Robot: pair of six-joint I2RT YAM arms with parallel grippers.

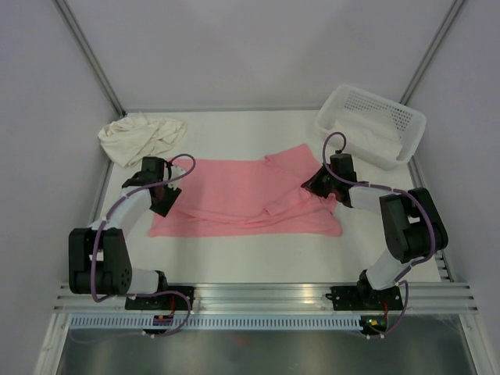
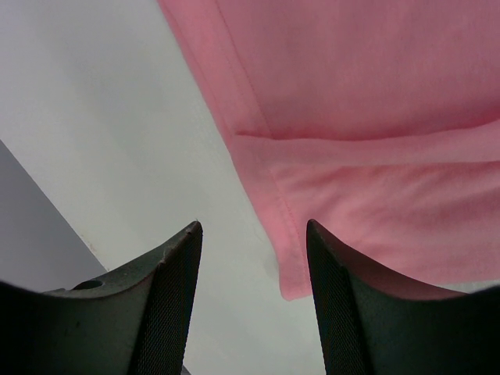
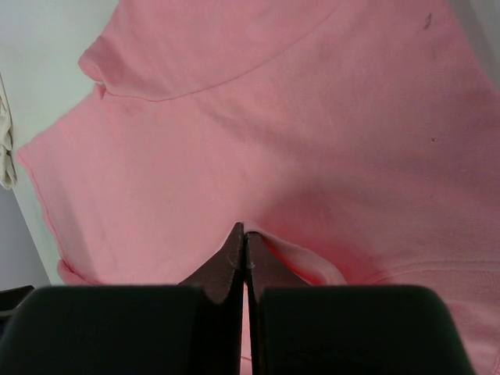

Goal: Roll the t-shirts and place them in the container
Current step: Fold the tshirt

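Observation:
The salmon-pink t-shirt lies spread across the middle of the table, partly folded at its right end. My right gripper is shut on a pinched fold of the pink shirt at that right end. My left gripper is open at the shirt's left edge; in the left wrist view a shirt corner lies between the fingers, against the right one. The cream t-shirt lies crumpled at the back left.
A white perforated basket with white cloth inside stands at the back right, just behind my right arm. Frame rails border the table on both sides, and grey walls enclose it.

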